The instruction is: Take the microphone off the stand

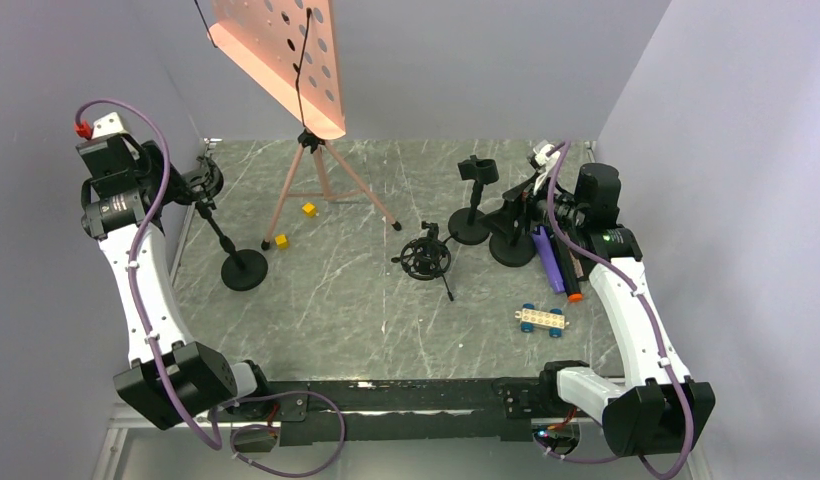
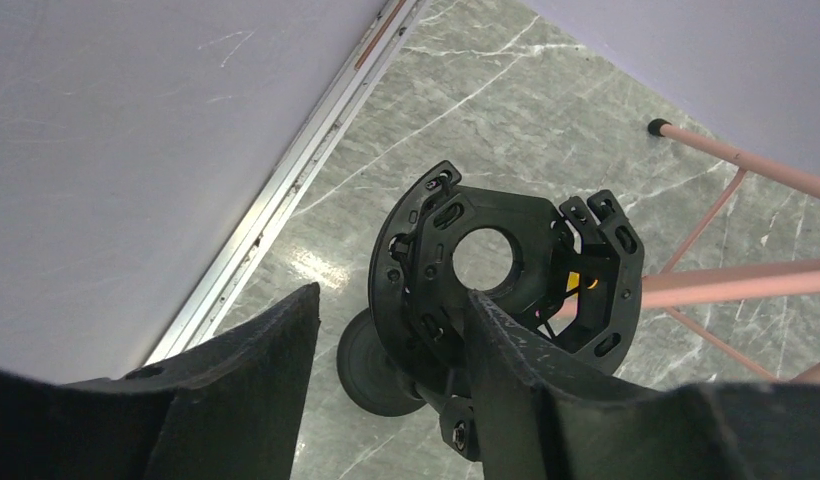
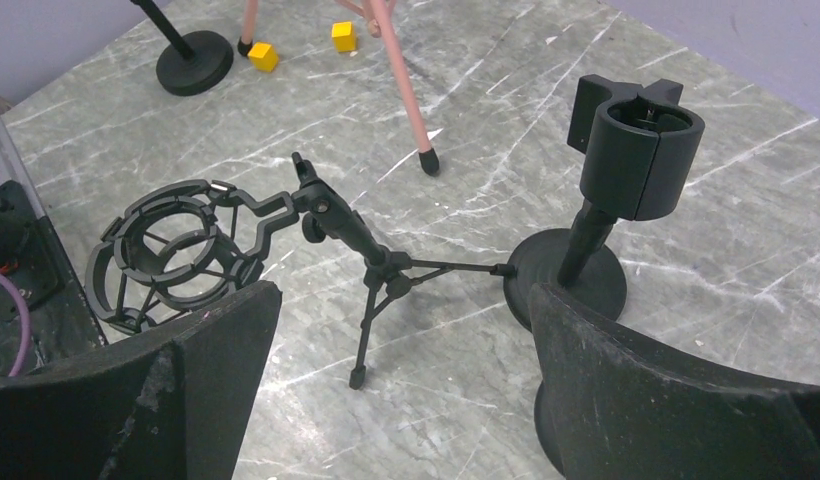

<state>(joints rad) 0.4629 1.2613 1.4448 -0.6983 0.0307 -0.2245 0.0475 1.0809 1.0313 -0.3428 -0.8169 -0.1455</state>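
Observation:
No microphone shows in any holder. A black stand with a round base (image 1: 244, 270) carries an empty ring-shaped shock mount (image 1: 204, 183) at the far left. My left gripper (image 1: 189, 186) is open right beside that mount. In the left wrist view the mount (image 2: 436, 250) sits just past the open gripper (image 2: 393, 295), with the base (image 2: 371, 365) below. My right gripper (image 1: 521, 212) is open and empty over two round-based stands. Its wrist view shows the gripper (image 3: 404, 292) above a clip stand and a small tripod. An empty clip stand (image 3: 641, 150) is on the right. A purple rod-like thing (image 1: 547, 258) lies under the right arm; I cannot tell whether it is the microphone.
A small tripod (image 1: 426, 255) with an empty shock mount (image 3: 171, 255) stands mid-table. A pink tripod (image 1: 321, 185) holds a perforated board at the back. Two yellow cubes (image 1: 281, 240) lie near it. A toy block car (image 1: 541, 318) and a black orange-tipped stick (image 1: 573, 285) lie at the right.

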